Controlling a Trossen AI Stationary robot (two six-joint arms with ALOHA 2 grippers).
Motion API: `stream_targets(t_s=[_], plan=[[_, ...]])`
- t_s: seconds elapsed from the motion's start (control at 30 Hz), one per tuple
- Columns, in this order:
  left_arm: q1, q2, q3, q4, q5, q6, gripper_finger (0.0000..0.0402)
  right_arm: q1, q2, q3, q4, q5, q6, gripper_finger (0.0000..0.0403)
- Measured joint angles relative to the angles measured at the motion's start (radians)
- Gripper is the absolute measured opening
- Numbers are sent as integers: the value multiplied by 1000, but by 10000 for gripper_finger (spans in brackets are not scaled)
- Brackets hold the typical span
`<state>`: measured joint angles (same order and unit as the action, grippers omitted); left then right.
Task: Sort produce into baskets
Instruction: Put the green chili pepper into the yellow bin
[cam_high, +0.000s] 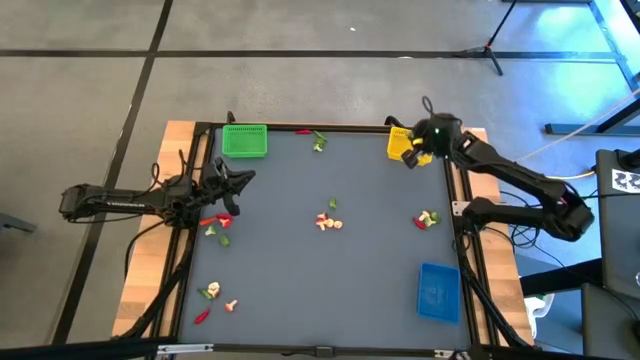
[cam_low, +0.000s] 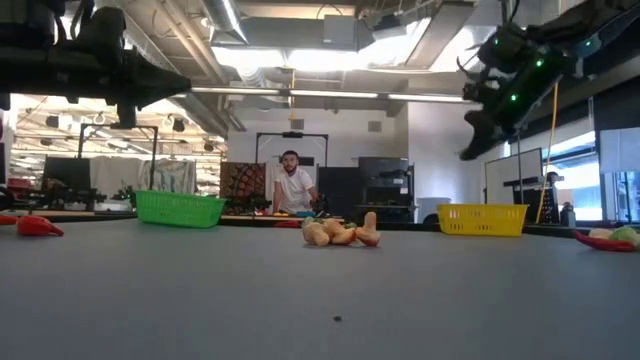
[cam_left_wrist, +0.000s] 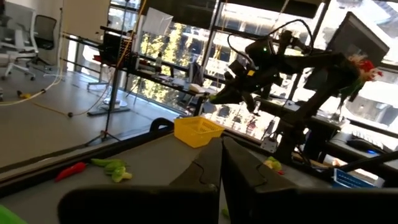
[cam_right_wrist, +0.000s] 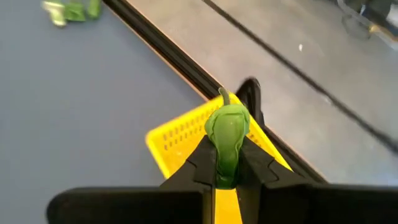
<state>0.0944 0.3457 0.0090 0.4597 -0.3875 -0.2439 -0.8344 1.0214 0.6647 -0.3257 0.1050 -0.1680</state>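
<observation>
Right wrist view: right claw (cam_right_wrist: 227, 165) pinches a green pepper (cam_right_wrist: 227, 134) above the yellow basket (cam_right_wrist: 180, 140), probably just needs letting go

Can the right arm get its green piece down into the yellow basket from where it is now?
Probably yes. The right gripper is shut on the green piece and hangs right above the yellow basket, with nothing between them in the right wrist view. The left gripper is far off, near the green basket.

Even overhead light on the bench (cam_high: 330, 260), with faint shadows. The low view glares at ceiling lamps (cam_low: 300, 60); bright windows (cam_left_wrist: 168, 56) backlight the left wrist view, its near fingers (cam_left_wrist: 242, 180) blurred.
</observation>
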Motion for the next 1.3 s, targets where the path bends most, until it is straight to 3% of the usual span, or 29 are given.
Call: stream_targets(t_s=[0.27, 0.47, 0.67, 0.93, 1.03, 1.2, 1.3], plan=[[0, 2, 0, 0, 0, -11, 2, -184, 154, 0, 62, -203, 74, 30], [0, 2, 0, 0, 0, -6, 9, -203, 267, 2, 105, -212, 111, 30], [0, 2, 0, -9, 0, -94, 11, -201, 386, 17, 156, -185, 111, 30], [1, 2, 0, 1, -19, -100, 19, -201, 404, 34, 145, -165, 114, 33], [1, 2, 0, 0, -28, -123, 37, -200, 404, 34, 145, -139, 105, 57], [1, 2, 0, -3, -41, -83, 84, -199, 404, 35, 183, -110, 93, 144], [1, 1, 0, -3, -41, -68, 108, -174, 401, 70, 153, -150, 80, 188]])
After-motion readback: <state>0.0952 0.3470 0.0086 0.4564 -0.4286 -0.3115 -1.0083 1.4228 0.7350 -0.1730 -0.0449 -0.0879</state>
